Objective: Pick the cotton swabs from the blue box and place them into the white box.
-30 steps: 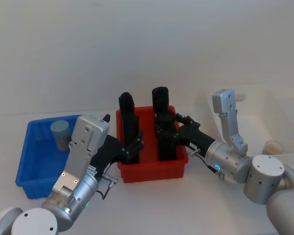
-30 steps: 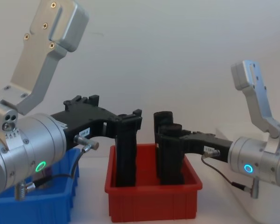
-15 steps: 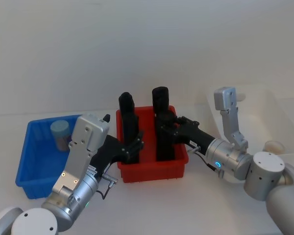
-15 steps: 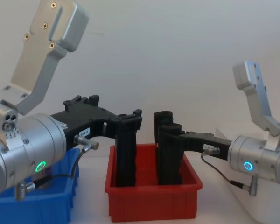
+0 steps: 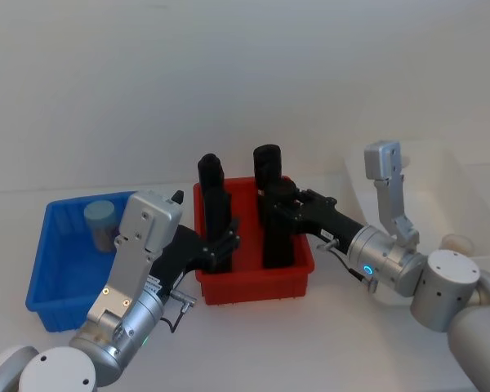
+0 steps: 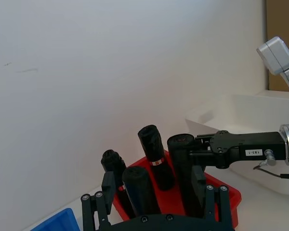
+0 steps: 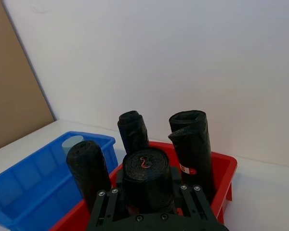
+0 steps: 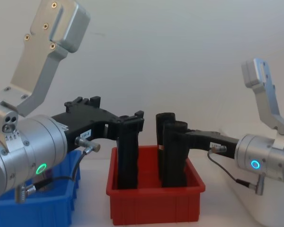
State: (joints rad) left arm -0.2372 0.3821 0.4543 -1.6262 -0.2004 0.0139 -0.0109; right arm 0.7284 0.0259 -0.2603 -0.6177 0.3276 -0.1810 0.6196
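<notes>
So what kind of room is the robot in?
Probably a robot test bench: a plain white table against a bare wall, sorting bins like the blue box and red bin, nothing homely.

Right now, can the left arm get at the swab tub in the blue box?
Probably not directly: the left gripper sits at a black roll in the red bin, and must back out before reaching the cotton swabs in the blue box.

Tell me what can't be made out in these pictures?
- White box: head view, cut off by the right edge; the right arm hides part of its inside.
- Cotton swabs label: head view, too small to read.
- Left hand: head view, black fingers merge with the black rolls.
- Blue box: chest view, mostly behind the left arm.
</notes>
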